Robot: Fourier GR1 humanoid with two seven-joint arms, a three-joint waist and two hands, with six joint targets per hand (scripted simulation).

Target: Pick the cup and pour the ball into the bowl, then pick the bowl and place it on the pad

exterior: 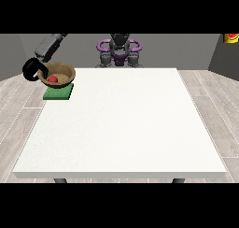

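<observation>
A brown bowl (59,74) sits at the table's far left corner with a red ball (53,78) inside it. Directly under the bowl lies a green pad (59,93); I cannot tell whether the bowl rests on it or hangs just above it. The black hand at the view's left (32,69) is curled round the bowl's left rim, and its grey arm comes down from the upper left. No cup is visible. The other hand does not show.
The white table (126,129) spreads wide towards the camera. The robot's torso (119,49) stands behind its far edge. A small red and yellow object (231,38) hangs at the upper right, off the table.
</observation>
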